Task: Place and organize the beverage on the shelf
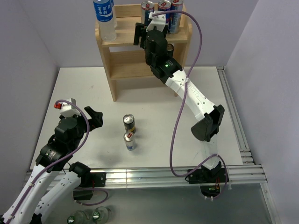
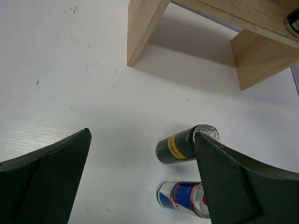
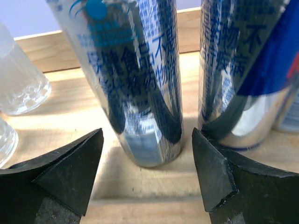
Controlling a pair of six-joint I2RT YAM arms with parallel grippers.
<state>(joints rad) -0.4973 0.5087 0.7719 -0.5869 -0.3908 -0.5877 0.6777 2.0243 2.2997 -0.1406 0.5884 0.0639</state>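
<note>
The light wooden shelf (image 1: 122,58) stands at the back of the table. Its top tier holds two water bottles (image 1: 104,18) on the left and three cans (image 1: 162,9) on the right. My right gripper (image 1: 147,29) is at that tier, open. In the right wrist view a silver-blue can (image 3: 135,79) stands just beyond the right gripper (image 3: 147,172), untouched, with another can (image 3: 238,70) beside it. A dark can (image 1: 129,123) and a blue-silver can (image 1: 130,140) stand on the table. My left gripper (image 1: 97,116) is open to their left, and the left wrist view shows it (image 2: 141,135) empty, beside the dark can (image 2: 180,147).
A dark can (image 1: 169,48) sits on the shelf's lower tier. Parts of two clear bottles show on the left in the right wrist view. Metal rails (image 1: 163,175) run along the table's near and right edges. Several bottles (image 1: 88,216) lie below the near edge.
</note>
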